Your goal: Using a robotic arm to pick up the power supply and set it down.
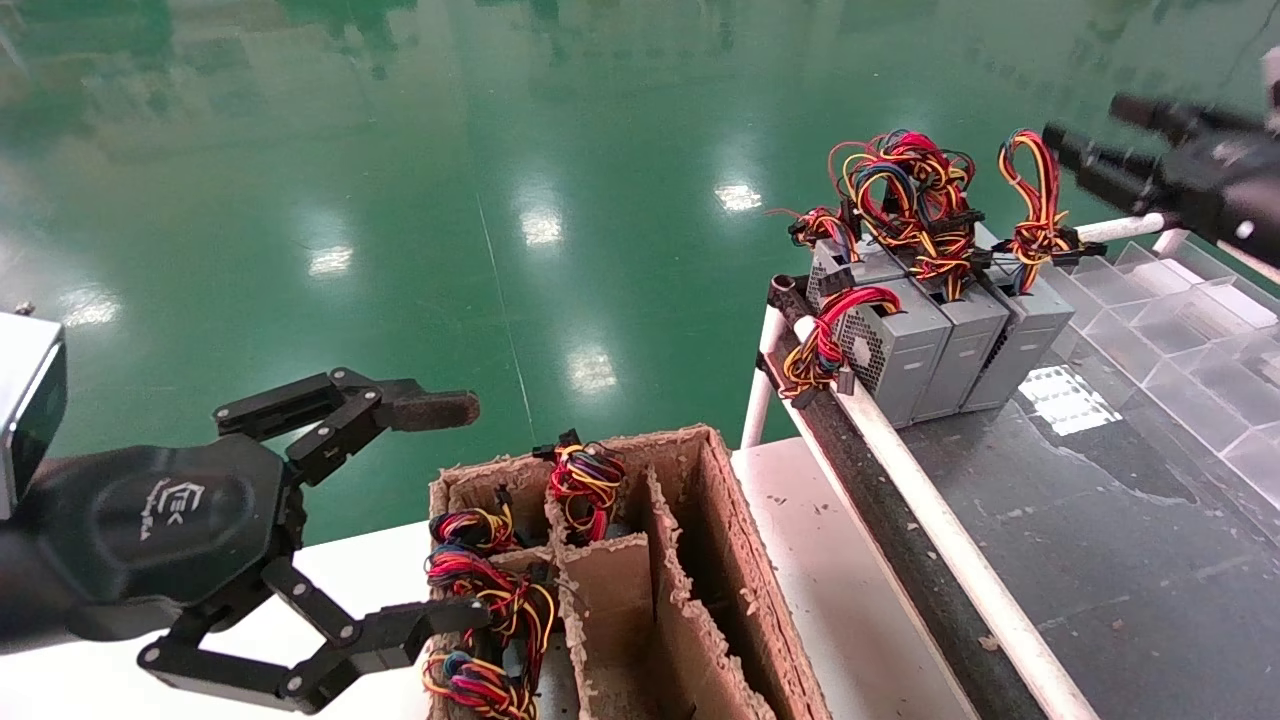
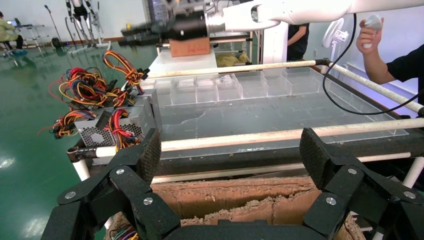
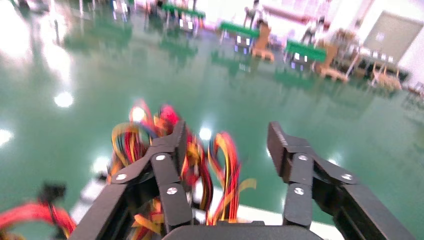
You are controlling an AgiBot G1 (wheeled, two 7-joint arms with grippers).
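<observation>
**Two open pincers, power supplies untouched**

Left pincer (image 1: 455,510) hangs spread wide above the cardboard box (image 1: 640,560) of wired units; three grey power supplies (image 1: 960,340) stand side by side at the dark worktop's (image 1: 1100,540) far-left corner; right pincer (image 1: 1085,135), fingers apart, hovers above and beside them.

We see a glossy green floor (image 1: 420,150) carrying bright patches of reflected ceiling light (image 1: 540,228). Across the hall, green-topped benches (image 3: 239,29) line up, blurred. Nearer us, a dark worktop (image 1: 1120,540) edged with white rails (image 1: 930,510).
</observation>
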